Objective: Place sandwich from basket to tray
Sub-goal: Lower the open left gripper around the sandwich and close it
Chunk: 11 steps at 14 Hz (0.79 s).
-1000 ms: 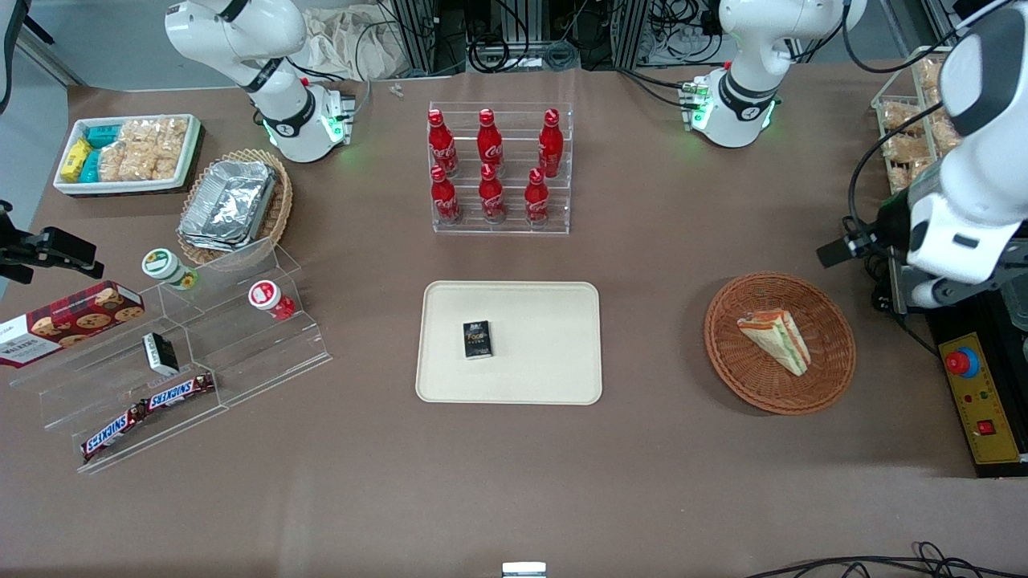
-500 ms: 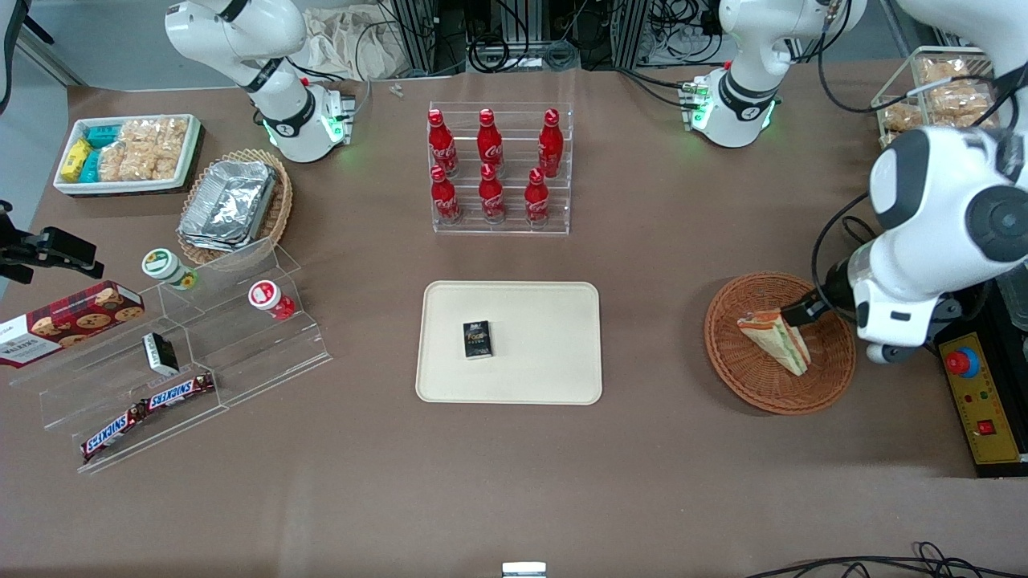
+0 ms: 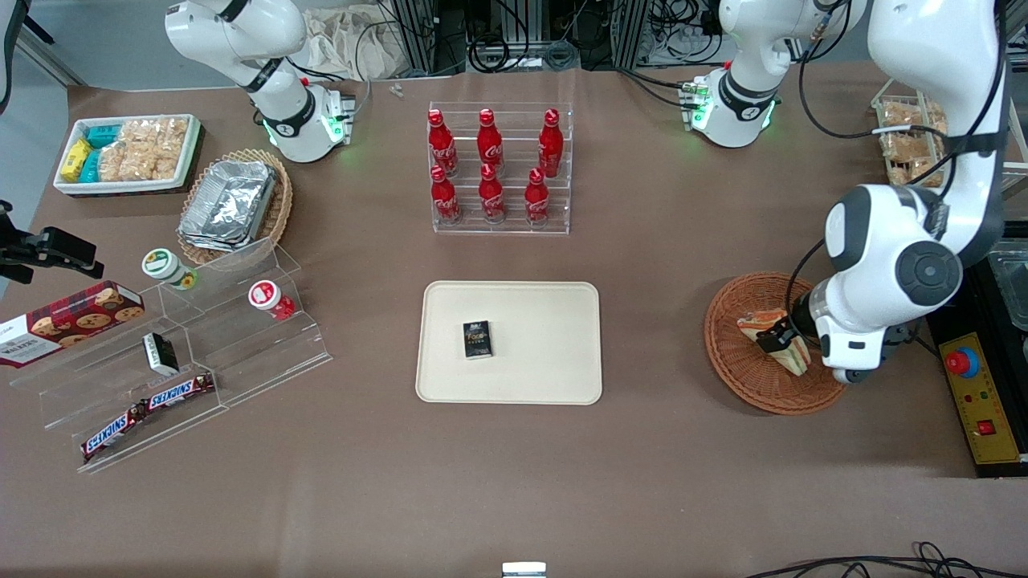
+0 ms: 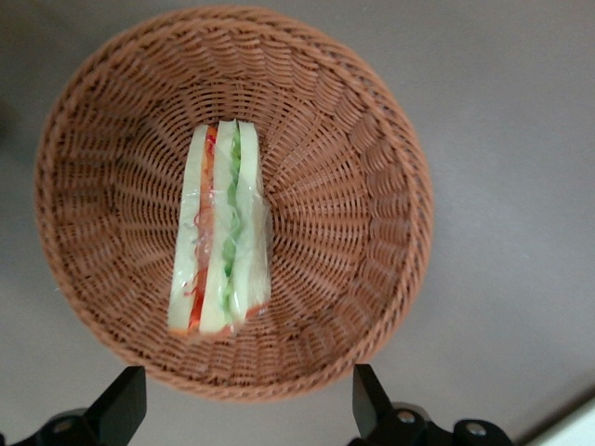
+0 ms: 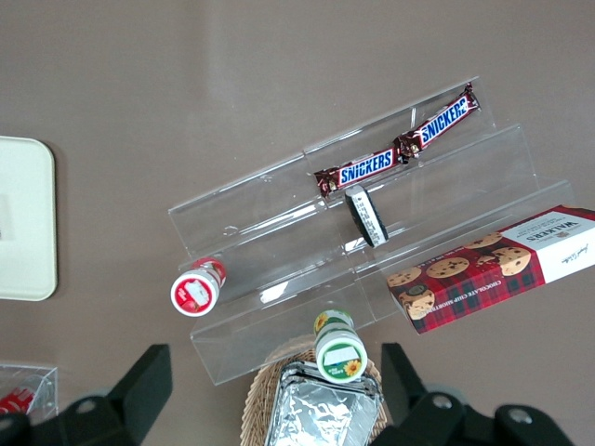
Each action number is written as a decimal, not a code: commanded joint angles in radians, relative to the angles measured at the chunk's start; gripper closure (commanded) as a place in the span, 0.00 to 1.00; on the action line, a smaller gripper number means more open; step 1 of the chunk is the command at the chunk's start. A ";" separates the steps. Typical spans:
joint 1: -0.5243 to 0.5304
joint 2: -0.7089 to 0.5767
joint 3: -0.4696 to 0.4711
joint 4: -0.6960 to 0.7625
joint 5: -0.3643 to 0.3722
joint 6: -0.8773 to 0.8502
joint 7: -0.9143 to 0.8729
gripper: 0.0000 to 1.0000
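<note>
My left arm's jaws [image 4: 242, 413] hang spread wide above the one round reddish-brown woven wicker basket [image 3: 732, 363], gripping nothing; in the wrist view both black fingertips [image 4: 367, 401] stand apart, each just outside the basket's rim [image 4: 390, 307]. Between them and below lies the single clear-wrapped triangular sandwich [image 4: 219, 232] of pale bread with green and orange-red filling, resting in the middle of the basket, its layered edge facing up at me. From the front I see the jaws [image 3: 775, 335] directly over that sandwich [image 3: 795, 357], with the arm covering part of it.

Well away from the jaws, toward the parked arm's end of the brown counter [image 3: 642, 449], sits one flat rectangular cream-beige tray [image 3: 554, 337] with rounded corners. It holds one small black box [image 3: 477, 339] and nothing else.

Farther from the front camera than the tray stands one clear acrylic rack [image 3: 562, 172] carrying six red cola bottles [image 3: 489, 138] in two rows of three.

Farthest from the jaws I count one lighter tan wicker basket [image 3: 277, 210] holding stacked foil containers [image 3: 227, 202], one white rectangular bin [image 3: 120, 185] of snack packets, and one stepped clear display stand [image 3: 265, 361] bearing two Snickers bars [image 3: 148, 413].
</note>
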 commanded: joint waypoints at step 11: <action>0.031 0.105 -0.003 -0.082 0.002 0.222 -0.072 0.12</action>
